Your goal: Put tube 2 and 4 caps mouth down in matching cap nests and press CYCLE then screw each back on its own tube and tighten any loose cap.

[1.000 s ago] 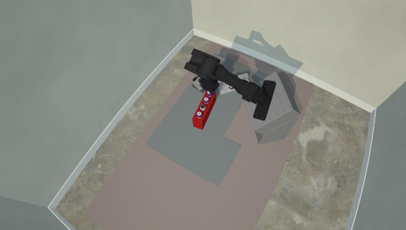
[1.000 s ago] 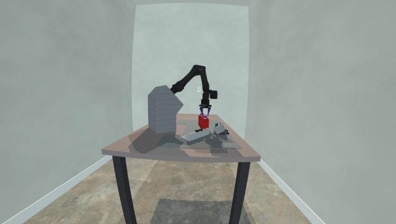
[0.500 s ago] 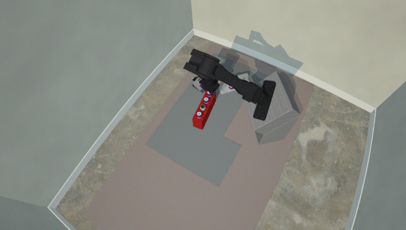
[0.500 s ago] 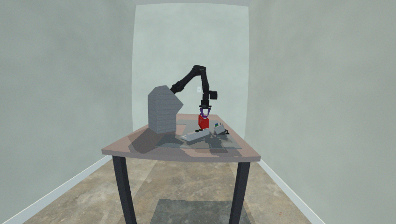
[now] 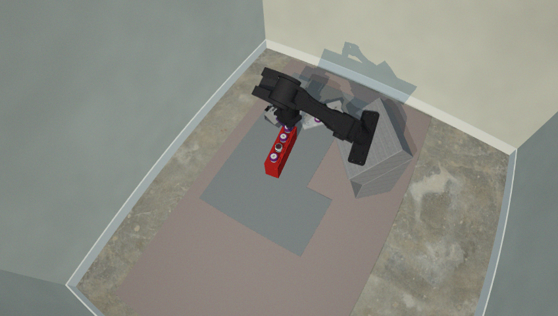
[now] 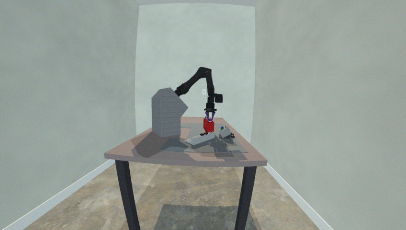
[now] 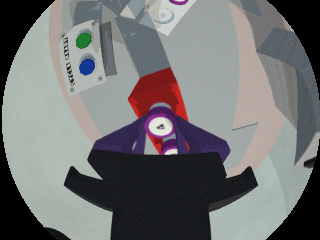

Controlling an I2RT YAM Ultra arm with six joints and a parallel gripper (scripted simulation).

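Note:
The red decapping station (image 5: 272, 170) (image 6: 208, 126) (image 7: 157, 86) holds the tubes in a row. My gripper (image 6: 209, 119) (image 7: 161, 121) points down and is shut on the cap of tube 4 (image 7: 160, 127), marked 4, which sits on its tube at the station's end. The cap of tube 3 (image 5: 283, 137) (image 7: 171, 150) is just beside it, partly hidden in the wrist view. Tube 2 (image 5: 278, 147) stands open, without a cap. The cap of tube 1 (image 5: 273, 157) is on its tube. A purple-rimmed cap (image 5: 317, 120) (image 7: 178, 1) lies in the cap tray (image 5: 309, 125) (image 6: 202, 138) (image 7: 169, 29); its number is unreadable. The lamps cannot be made out.
The small desk (image 5: 270, 116) (image 6: 225, 132) stands beyond the tube 4 end of the station, with the green READY key (image 7: 83, 40) and the blue CYCLE key (image 7: 87, 66). A large grey block (image 5: 376, 145) (image 6: 165, 113) stands by the arm's base.

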